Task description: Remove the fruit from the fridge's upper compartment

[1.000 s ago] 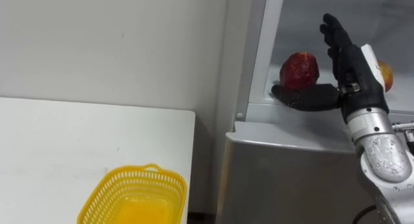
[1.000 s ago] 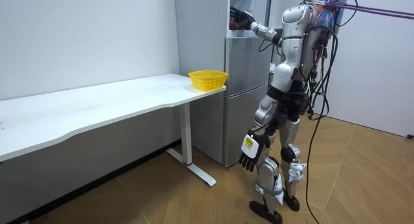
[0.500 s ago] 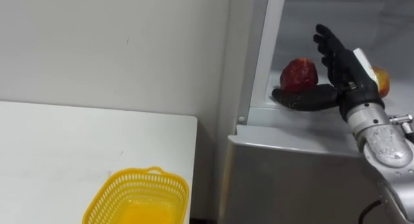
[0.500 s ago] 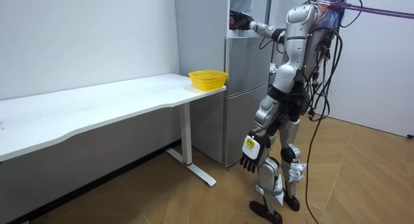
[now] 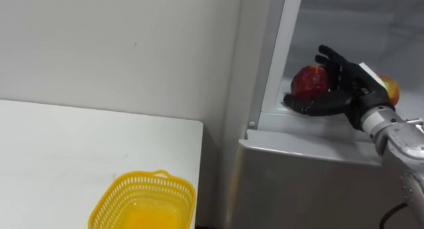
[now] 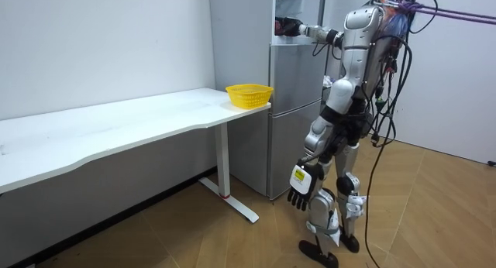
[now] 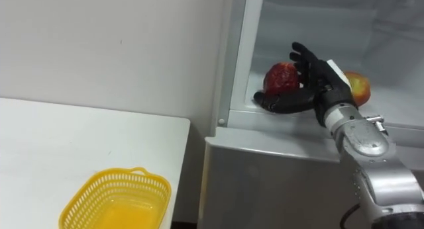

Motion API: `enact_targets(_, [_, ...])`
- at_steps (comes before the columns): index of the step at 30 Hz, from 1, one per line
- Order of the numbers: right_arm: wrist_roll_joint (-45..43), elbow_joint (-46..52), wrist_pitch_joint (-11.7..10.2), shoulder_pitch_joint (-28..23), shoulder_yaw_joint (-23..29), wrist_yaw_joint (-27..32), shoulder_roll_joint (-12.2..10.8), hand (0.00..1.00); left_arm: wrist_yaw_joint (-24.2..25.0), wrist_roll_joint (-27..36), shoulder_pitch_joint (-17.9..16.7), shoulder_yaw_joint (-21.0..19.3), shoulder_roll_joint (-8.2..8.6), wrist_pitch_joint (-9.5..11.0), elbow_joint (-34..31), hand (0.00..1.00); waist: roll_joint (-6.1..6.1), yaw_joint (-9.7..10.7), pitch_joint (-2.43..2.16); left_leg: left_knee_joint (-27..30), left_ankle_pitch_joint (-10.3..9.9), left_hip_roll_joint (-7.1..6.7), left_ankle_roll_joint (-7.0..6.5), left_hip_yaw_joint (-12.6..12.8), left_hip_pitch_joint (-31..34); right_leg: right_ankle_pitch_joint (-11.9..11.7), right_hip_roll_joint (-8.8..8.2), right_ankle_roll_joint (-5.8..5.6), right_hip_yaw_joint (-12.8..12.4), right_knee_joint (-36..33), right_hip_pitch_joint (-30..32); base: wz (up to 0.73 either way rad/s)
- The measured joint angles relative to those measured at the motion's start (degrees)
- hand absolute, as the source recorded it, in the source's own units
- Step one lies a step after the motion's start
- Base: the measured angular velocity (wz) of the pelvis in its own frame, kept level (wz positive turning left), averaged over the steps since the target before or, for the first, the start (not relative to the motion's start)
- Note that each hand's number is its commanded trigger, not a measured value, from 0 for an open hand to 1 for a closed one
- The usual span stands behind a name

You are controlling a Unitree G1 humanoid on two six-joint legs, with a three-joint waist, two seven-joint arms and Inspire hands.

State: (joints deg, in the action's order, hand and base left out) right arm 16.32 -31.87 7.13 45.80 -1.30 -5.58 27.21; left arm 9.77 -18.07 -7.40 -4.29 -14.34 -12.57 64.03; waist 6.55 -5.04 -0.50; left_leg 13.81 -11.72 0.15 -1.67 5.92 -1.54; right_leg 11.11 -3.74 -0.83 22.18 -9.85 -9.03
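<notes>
White wall (image 5: 99, 44) backs a white table (image 5: 53, 143) whose end stops just beside the fridge (image 5: 298, 189), with a narrow gap between them.

1. View differences. From the room view I read the stance: the robot stands upright before the fridge, right arm raised into the open upper compartment, left hand (image 6: 299, 192) hanging beside the thigh with relaxed fingers. From the eye views I read the compartment contents. The right eye view exposes more of the second fruit (image 7: 358, 87) past the back of the hand than the left eye view does.

2. Hand state. The right hand (image 5: 350, 87) is spread: fingers stand against the right side of the red fruit (image 5: 309, 81), thumb lies low in front of it, and no grip has closed.

3. Edges and clearance. The red fruit rests on the shelf (image 5: 311, 123) near the front lip, close to the left frame. The basket (image 5: 136, 179) sits at the table corner nearest the fridge; the surface to its left is bare.

4. Count. Two fruits, one basket, one table.
</notes>
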Motion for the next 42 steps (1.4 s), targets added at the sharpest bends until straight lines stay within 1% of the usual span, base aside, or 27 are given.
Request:
enact_targets(6, [0.8, -3.8, 0.1, 2.4, -1.3, -4.1, 1.3, 0.00, -0.3, 0.0, 0.1, 0.1, -0.02, -1.1, -0.3, 0.00, -0.20, 0.0, -0.09, 0.1, 0.0, 0.01, 0.00, 0.0, 0.0, 0.0, 0.04, 0.01, -0.1, 0.0, -0.1, 0.00])
enact_targets(7, [1.2, -4.2, 0.1, 2.7, -1.4, -4.5, 1.4, 0.14, -0.3, 0.0, 0.1, 0.1, -0.02, -1.2, -0.3, 0.00, -0.21, 0.0, -0.09, 0.1, 0.0, 0.01, 0.00, 0.0, 0.0, 0.0, 0.04, 0.01, -0.1, 0.0, -0.1, 0.00])
enact_targets(8, [1.5, -4.8, 0.3, 2.9, -1.4, -5.1, 1.6, 0.31, -0.5, 0.1, 0.1, 0.1, -0.02, -1.3, -0.5, 0.00, -0.22, 0.0, -0.10, 0.2, 0.0, 0.01, 0.00, -0.1, -0.1, 0.0, 0.04, 0.01, -0.1, 0.0, -0.1, 0.00])
enact_targets(9, [1.7, -5.2, 0.3, 3.0, -1.4, -5.5, 1.7, 0.74, -0.6, 0.3, 0.1, 0.1, -0.02, -1.3, -0.6, 0.00, -0.24, 0.0, -0.11, 0.2, 0.0, 0.01, 0.00, -0.1, -0.1, 0.0, 0.04, 0.01, -0.1, 0.0, -0.1, 0.00])
enact_targets(10, [1.7, -5.5, 0.3, 3.2, -1.4, -5.7, 1.7, 0.91, -0.7, 0.4, 0.1, 0.1, -0.02, -1.4, -0.6, 0.00, -0.25, 0.0, -0.11, 0.2, 0.0, 0.01, -0.01, -0.1, -0.1, 0.0, 0.04, 0.01, -0.2, 0.0, -0.1, 0.00])
enact_targets(11, [1.7, -6.0, 0.5, 3.6, -1.4, -6.0, 1.7, 1.00, -0.8, 0.5, 0.1, 0.1, -0.02, -1.5, -0.8, 0.00, -0.30, 0.0, -0.11, 0.2, 0.0, 0.00, -0.02, -0.1, -0.1, 0.0, 0.05, 0.02, -0.2, 0.0, -0.1, 0.00])
enact_targets(14, [1.7, -6.6, 0.4, 3.8, -1.5, -6.5, 1.7, 1.00, -0.9, 0.5, 0.1, 0.2, -0.02, -2.1, -1.6, 0.00, -0.30, 0.0, -0.11, 0.2, 0.0, 0.01, -0.01, -0.1, -0.2, 0.0, 0.05, 0.02, -0.2, 0.0, -0.2, 0.00])
enact_targets(21, [2.2, -7.7, 0.5, 4.6, -2.0, -7.5, 1.8, 1.00, -0.9, 0.5, 0.4, 0.2, -0.02, -2.3, -1.8, 0.00, -0.19, -0.1, -0.08, 0.2, 0.0, 0.02, -0.01, -0.1, -0.2, 0.0, 0.09, 0.03, -0.4, 0.0, -0.2, 0.00])
enact_targets(27, [5.3, -7.9, 0.4, 4.6, -1.8, -5.5, 1.8, 1.00, -0.9, 0.5, 0.5, 0.2, -0.02, -2.4, -1.8, 0.00, -0.12, -0.4, -0.06, 0.0, 0.0, 0.03, -0.01, 0.0, -0.2, 0.0, 0.15, 0.03, -0.8, 0.0, -0.1, 0.00])
enact_targets(34, [6.4, -7.2, 0.7, 4.6, -1.9, -5.0, 1.8, 1.00, -1.3, 0.5, 0.5, 1.0, 0.00, -2.5, -2.2, 0.00, -0.14, -0.3, -0.05, -0.1, 0.0, 0.06, 0.00, 0.0, 0.0, 0.0, 0.18, 0.03, -0.8, 0.0, 0.2, 0.00])
enact_targets(36, [8.2, -5.9, 1.9, 4.6, -1.9, -4.4, 1.9, 1.00, -1.4, 0.4, 0.2, 1.0, 0.00, -2.6, -2.2, 0.00, -0.28, -0.2, -0.10, -0.1, 0.0, 0.06, 0.00, 0.0, 0.1, 0.0, 0.17, 0.03, -0.7, 0.0, 0.3, 0.00])
enact_targets(37, [8.7, -5.7, 2.0, 4.6, -1.9, -4.3, 1.9, 1.00, -1.4, 0.4, 0.2, 1.0, 0.00, -2.7, -2.3, 0.00, -0.34, -0.2, -0.11, -0.1, 0.0, 0.06, 0.00, 0.0, 0.1, 0.0, 0.17, 0.03, -0.7, 0.0, 0.3, 0.00])
enact_targets(39, [10.9, -4.1, 2.6, 4.6, -2.0, -3.8, 1.9, 1.00, -1.7, 0.5, 0.2, 1.0, 0.01, -3.1, -2.7, 0.00, -0.61, -0.1, -0.31, -0.1, 0.0, 0.07, 0.01, 0.0, 0.3, 0.0, 0.15, 0.03, -0.6, 0.0, 0.4, 0.00])
enact_targets(40, [11.4, -3.9, 2.7, 4.6, -2.0, -3.9, 1.8, 1.00, -1.9, 0.5, 0.2, 1.0, 0.02, -3.1, -2.8, 0.00, -0.67, -0.1, -0.34, -0.1, 0.0, 0.07, 0.01, 0.0, 0.3, 0.0, 0.13, 0.02, -0.5, 0.0, 0.4, 0.00])
enact_targets(42, [11.3, -3.0, 3.0, 4.6, -2.0, -3.7, 1.6, 1.00, -2.1, 0.5, 0.1, 1.0, 0.12, -3.1, -3.7, 0.00, -0.95, -0.2, -0.54, -0.1, 0.0, 0.06, 0.01, 0.2, 0.4, 0.0, 0.06, 0.02, -0.6, 0.0, 0.6, 0.00])
